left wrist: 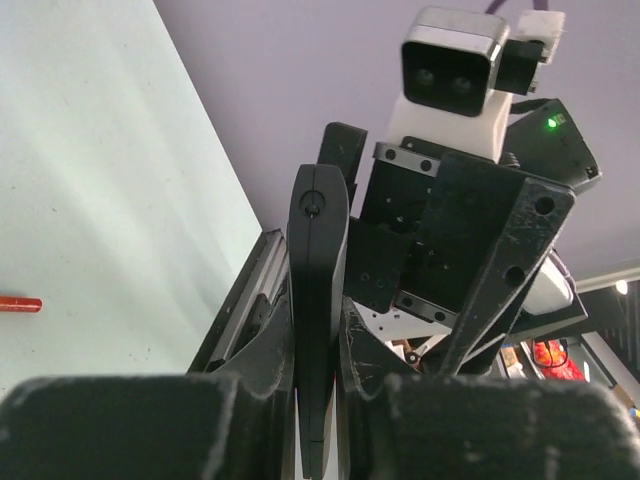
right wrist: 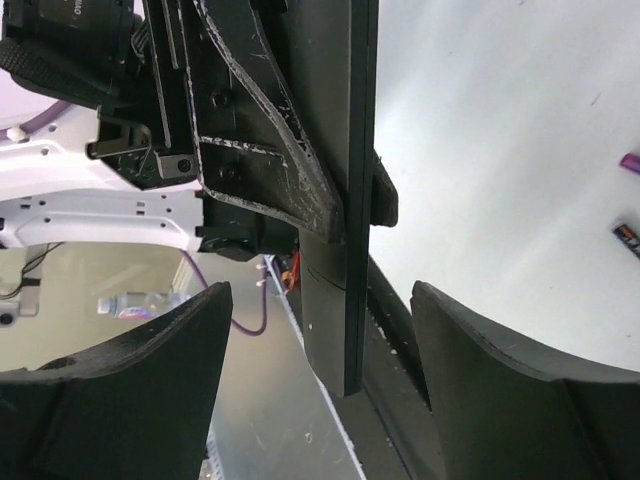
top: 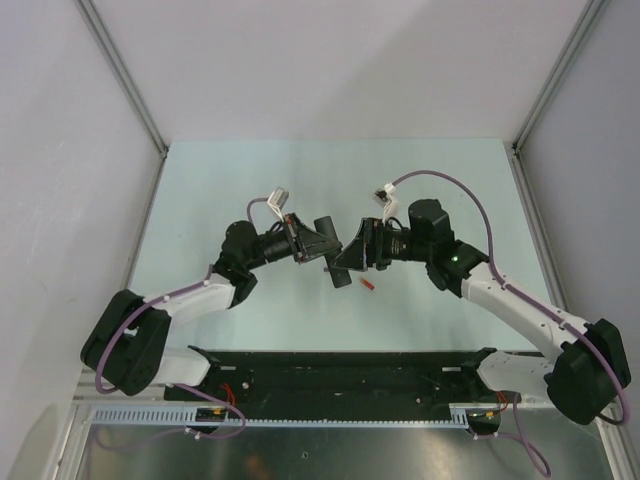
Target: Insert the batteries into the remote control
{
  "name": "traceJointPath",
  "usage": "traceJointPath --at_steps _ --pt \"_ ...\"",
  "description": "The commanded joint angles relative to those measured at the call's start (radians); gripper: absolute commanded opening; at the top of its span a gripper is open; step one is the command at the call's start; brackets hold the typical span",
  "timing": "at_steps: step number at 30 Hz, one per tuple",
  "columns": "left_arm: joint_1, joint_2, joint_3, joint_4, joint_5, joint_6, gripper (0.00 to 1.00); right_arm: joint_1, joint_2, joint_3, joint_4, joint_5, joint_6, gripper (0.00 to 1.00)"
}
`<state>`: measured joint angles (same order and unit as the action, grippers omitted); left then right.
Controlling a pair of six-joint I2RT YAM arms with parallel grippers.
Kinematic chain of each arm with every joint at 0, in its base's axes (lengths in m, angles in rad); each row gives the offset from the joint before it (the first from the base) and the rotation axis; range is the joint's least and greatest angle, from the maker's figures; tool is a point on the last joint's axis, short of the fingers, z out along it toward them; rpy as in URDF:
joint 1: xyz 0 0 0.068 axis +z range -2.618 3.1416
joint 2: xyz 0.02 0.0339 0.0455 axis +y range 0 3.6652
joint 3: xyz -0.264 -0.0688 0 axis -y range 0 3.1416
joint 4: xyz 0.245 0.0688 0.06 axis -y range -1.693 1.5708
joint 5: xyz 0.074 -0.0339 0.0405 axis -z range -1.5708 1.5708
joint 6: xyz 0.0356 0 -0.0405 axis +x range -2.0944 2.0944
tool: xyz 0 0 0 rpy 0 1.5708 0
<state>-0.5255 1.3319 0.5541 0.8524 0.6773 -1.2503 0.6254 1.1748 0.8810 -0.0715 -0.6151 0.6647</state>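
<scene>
My left gripper [top: 322,248] is shut on the remote control [top: 337,278], a slim black bar held on edge above the table. In the left wrist view the remote [left wrist: 318,260] stands clamped between my left fingers [left wrist: 262,350]. My right gripper [top: 347,262] faces it, open. In the right wrist view the remote's lower end [right wrist: 335,300] hangs between my right fingers [right wrist: 470,350] without touching them. A red battery [top: 368,285] lies on the table below the grippers and shows in the left wrist view [left wrist: 18,303]. A purple battery [right wrist: 630,160] and a dark battery [right wrist: 625,238] lie on the table.
The pale green table [top: 250,190] is walled by white panels at the back and sides. A black rail [top: 340,370] with both arm bases runs along the near edge. The two grippers are almost touching at mid-table.
</scene>
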Motion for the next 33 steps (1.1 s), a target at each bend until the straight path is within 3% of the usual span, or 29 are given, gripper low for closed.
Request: traceJointPath --at_steps 1,5,12,28,33 --pt "0.002 -0.033 0.041 0.039 0.038 -0.011 0.00 -0.010 0.017 -0.039 0.168 -0.123 0.082 0.75" --pt "0.002 -0.048 0.047 0.040 0.030 -0.005 0.00 -0.023 0.036 -0.092 0.281 -0.149 0.154 0.60" --pt "0.002 -0.057 0.058 0.040 0.022 -0.012 0.00 -0.038 0.082 -0.148 0.467 -0.198 0.274 0.52" --pt "0.004 -0.062 0.087 0.042 -0.005 -0.003 0.00 -0.044 0.085 -0.208 0.520 -0.242 0.314 0.08" --pt "0.012 -0.063 0.107 0.040 -0.007 -0.001 0.00 -0.041 0.072 -0.221 0.489 -0.245 0.294 0.04"
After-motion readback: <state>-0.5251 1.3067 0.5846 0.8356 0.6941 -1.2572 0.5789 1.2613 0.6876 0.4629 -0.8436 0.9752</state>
